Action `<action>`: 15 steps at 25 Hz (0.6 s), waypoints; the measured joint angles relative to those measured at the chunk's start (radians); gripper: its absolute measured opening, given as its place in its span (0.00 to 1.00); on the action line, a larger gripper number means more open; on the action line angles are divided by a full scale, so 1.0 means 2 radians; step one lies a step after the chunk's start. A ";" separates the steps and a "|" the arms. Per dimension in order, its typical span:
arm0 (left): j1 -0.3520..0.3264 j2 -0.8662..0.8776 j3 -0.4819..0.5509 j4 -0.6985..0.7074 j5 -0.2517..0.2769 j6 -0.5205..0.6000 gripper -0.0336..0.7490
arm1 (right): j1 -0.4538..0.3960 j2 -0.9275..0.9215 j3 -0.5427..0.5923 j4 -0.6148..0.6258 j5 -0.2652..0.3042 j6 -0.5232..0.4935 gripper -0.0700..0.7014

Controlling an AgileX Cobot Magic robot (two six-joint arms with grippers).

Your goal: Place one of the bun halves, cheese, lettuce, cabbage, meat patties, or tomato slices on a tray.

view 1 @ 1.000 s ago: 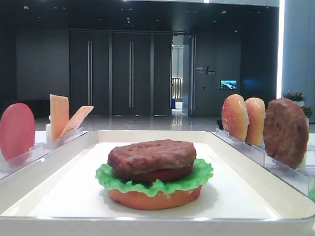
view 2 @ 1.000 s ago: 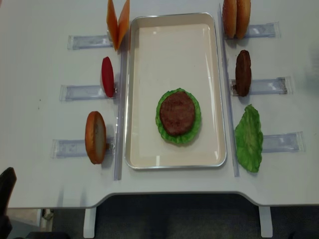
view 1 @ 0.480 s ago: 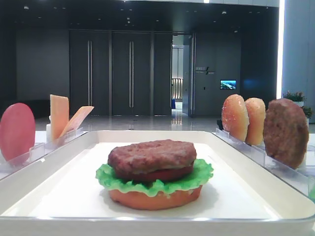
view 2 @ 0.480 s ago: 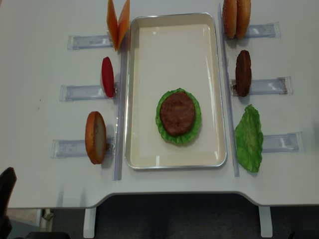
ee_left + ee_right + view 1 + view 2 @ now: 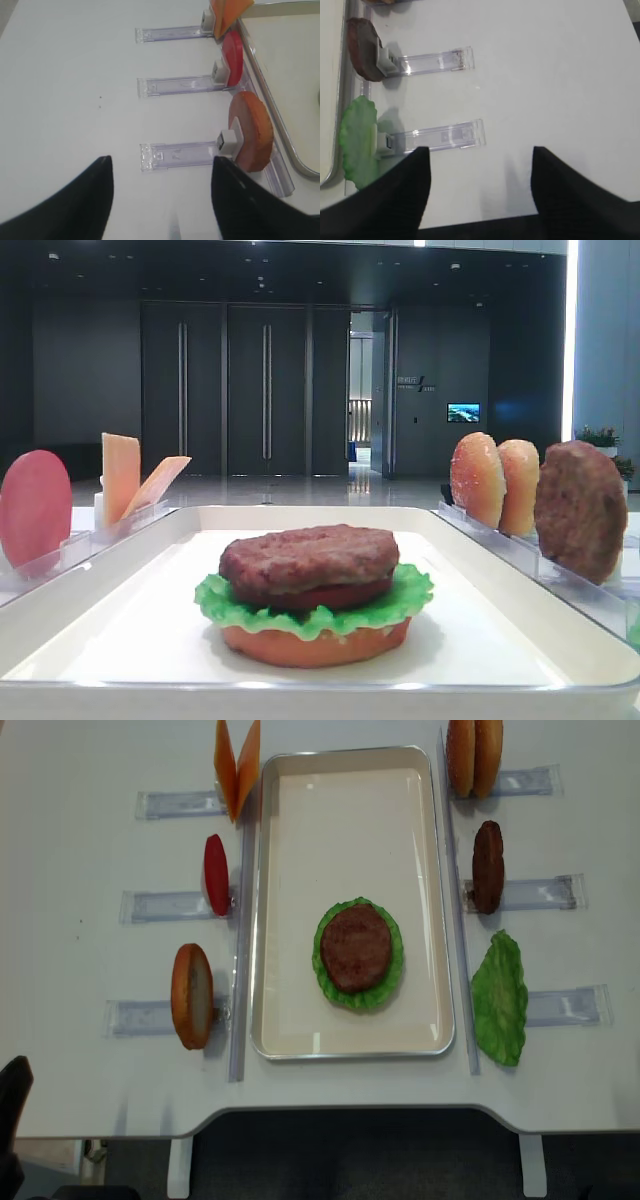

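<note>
- Right gripper (image 5: pixel 477 192): jaws spread wide, nothing between the dark fingers (image 5: pixel 400 200), poised above the surface
- Left gripper (image 5: pixel 160 197): jaws apart, likewise empty, both fingers (image 5: pixel 75 205) clear of any contact

White rectangular tray (image 5: pixel 345 760) w/ raised rim holds a stack — flat orange-tan bun half (image 5: pixel 315 643), green ruffled lettuce (image 5: pixel 410 590), red tomato slice (image 5: pixel 335 596), dark brown grainy meat patty (image 5: pixel 355 947) on top. Second patty (image 5: pixel 488 866) upright, right of tray; yellow-orange cheese slices (image 5: pixel 236 765) at left.
</note>
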 joint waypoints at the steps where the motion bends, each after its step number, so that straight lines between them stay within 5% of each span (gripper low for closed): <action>1: 0.000 0.000 0.000 0.000 0.000 0.000 0.64 | 0.000 -0.015 0.011 0.000 0.000 0.000 0.64; 8: 0.000 0.000 0.000 0.000 0.000 0.000 0.64 | 0.000 -0.109 0.074 0.000 0.002 -0.006 0.64; 15: 0.000 0.000 0.000 0.000 0.000 0.000 0.64 | 0.000 -0.189 0.078 0.000 0.003 -0.007 0.64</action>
